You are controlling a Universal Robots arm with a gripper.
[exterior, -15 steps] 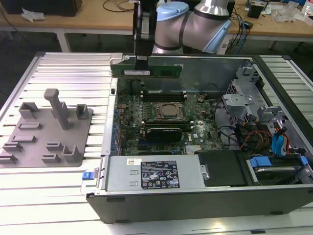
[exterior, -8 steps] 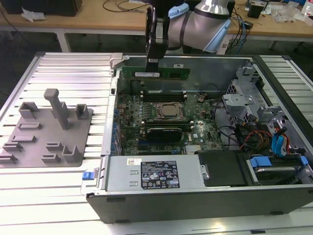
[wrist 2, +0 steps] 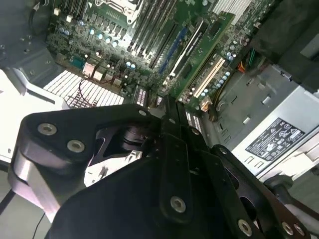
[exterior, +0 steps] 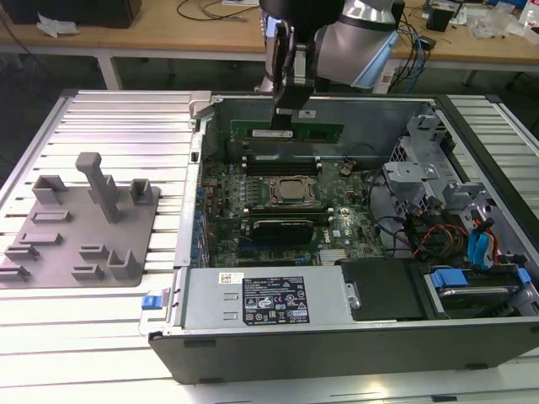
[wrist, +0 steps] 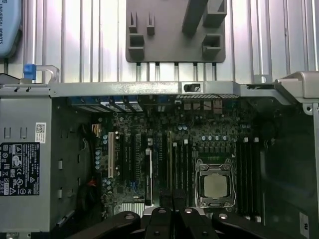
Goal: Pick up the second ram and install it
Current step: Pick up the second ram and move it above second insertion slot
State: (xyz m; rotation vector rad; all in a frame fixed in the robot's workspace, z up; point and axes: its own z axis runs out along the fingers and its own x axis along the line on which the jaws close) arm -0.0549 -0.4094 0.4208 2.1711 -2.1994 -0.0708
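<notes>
- Holds the second ram [exterior: 316,132] at mid-length in the gripper [exterior: 284,116], with the jaws drawn close and pinching the board's upper edge, judging by the exterior view.
- In the first wrist view, shows the dark fingers [wrist: 163,196] almost together.
- Position of the stick: level and on edge, near the case's far wall [exterior: 370,114], just above the black memory slots [exterior: 286,158] beyond the CPU socket [exterior: 292,191]. Not seated in any slot.
- Step in hand, by judgement: bringing the stick over a slot for insertion.
- Keep the long edge parallel to the slot and the stick upright, to avoid jamming one end.
- Press straight down and evenly, with the notch matched to the slot key; notch not discernible here.
- Expect a thin, rigid laminate, likely to pivot in the grip under off-centre load.
- Stick: flat, narrow, matte green, with a white label strip near the middle.
- Slots: long, black, moulded plastic.
- Socket: square, with a bright metal lid and frame.
- Case: bare grey sheet metal.
- Beside the case: ribbed metal table [exterior: 118,109] bearing a grey, blocky fixture [exterior: 84,219].
</notes>
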